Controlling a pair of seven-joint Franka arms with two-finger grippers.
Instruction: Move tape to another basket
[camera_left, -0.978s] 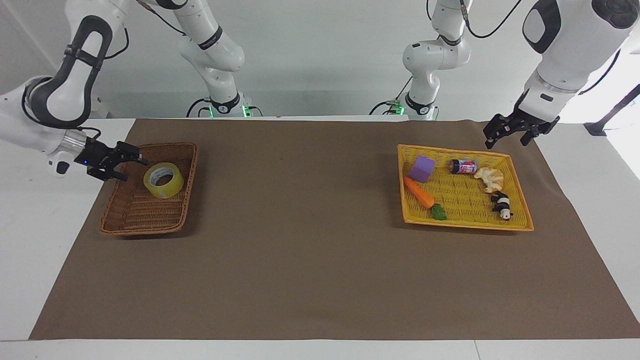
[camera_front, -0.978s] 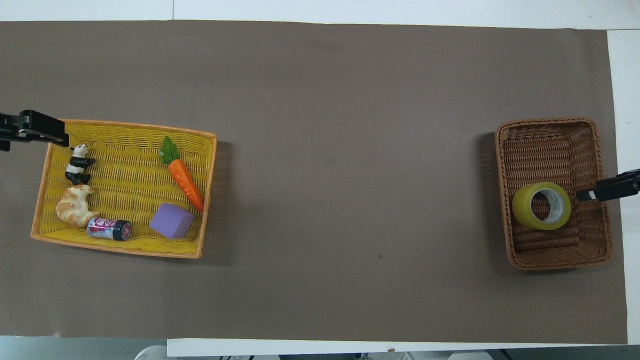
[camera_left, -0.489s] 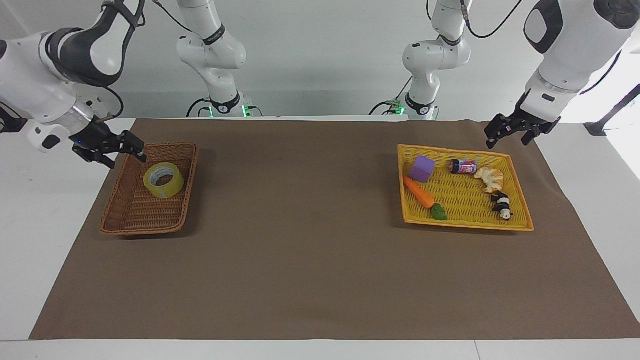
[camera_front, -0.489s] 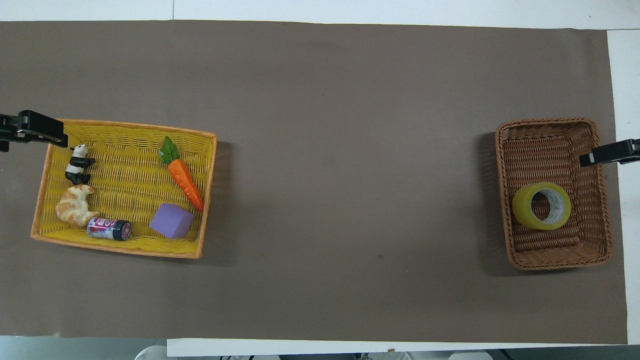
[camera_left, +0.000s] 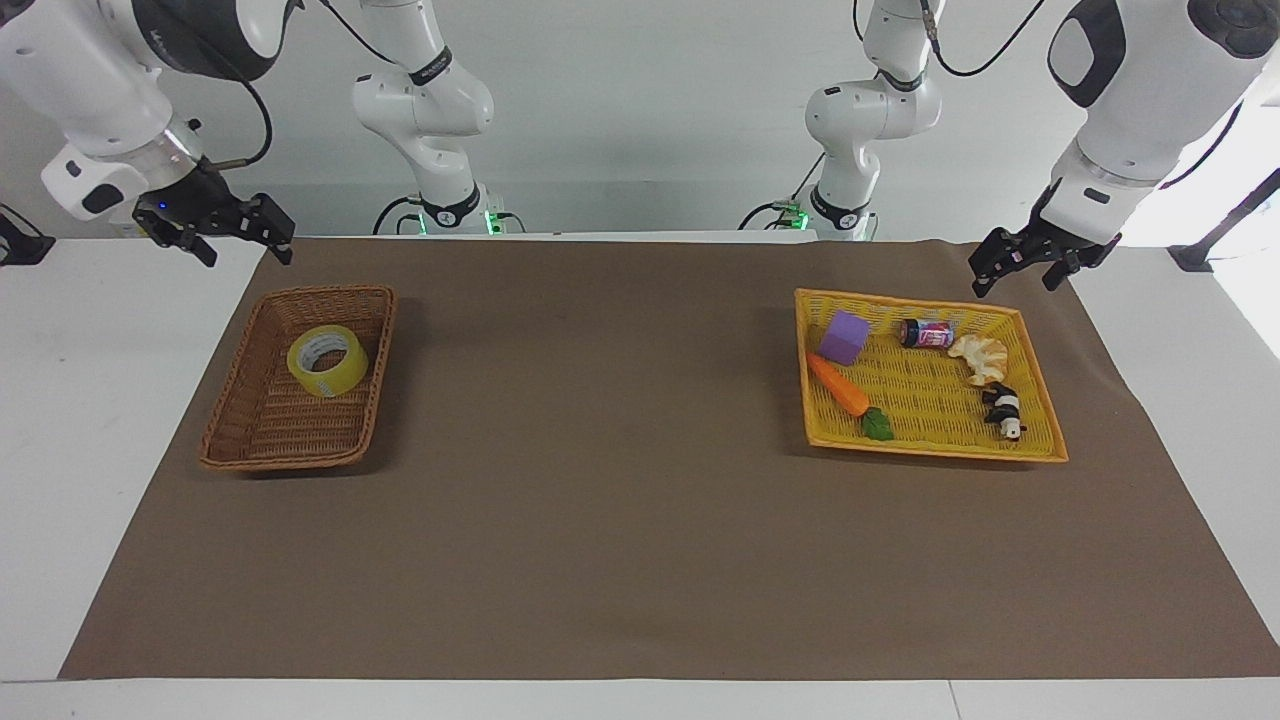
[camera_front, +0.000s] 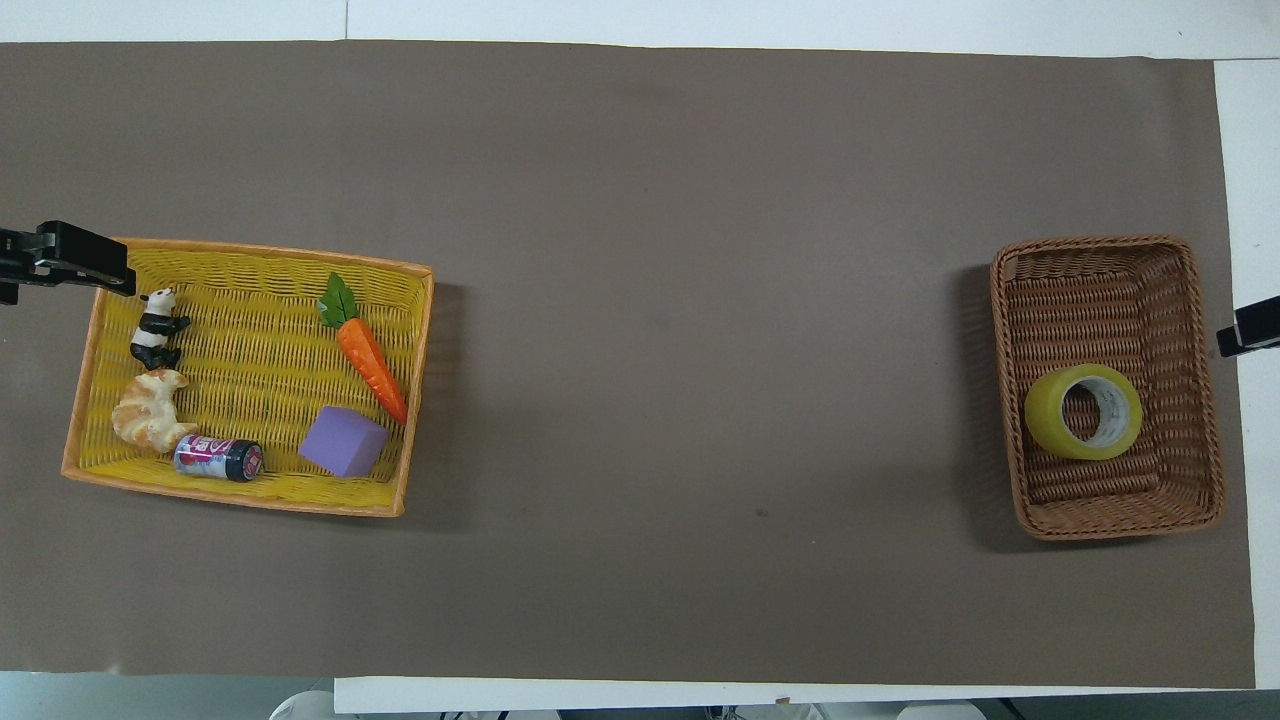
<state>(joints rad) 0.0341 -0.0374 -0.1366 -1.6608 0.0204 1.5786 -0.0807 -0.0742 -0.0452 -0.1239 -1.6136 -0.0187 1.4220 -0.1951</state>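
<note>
Tape unmoved in wicker basket, right pincer risen clear

Overhead view: the left gripper is cut off by the frame edge; only a dark tip shows, over the yellow basket corner. The right gripper is likewise cut off, with only a stub visible beside the basket. Arm bodies are out of frame. Facing view: both arms' upper links run off the top edge. The print on the tape core and the can label are too small to read.
</note>
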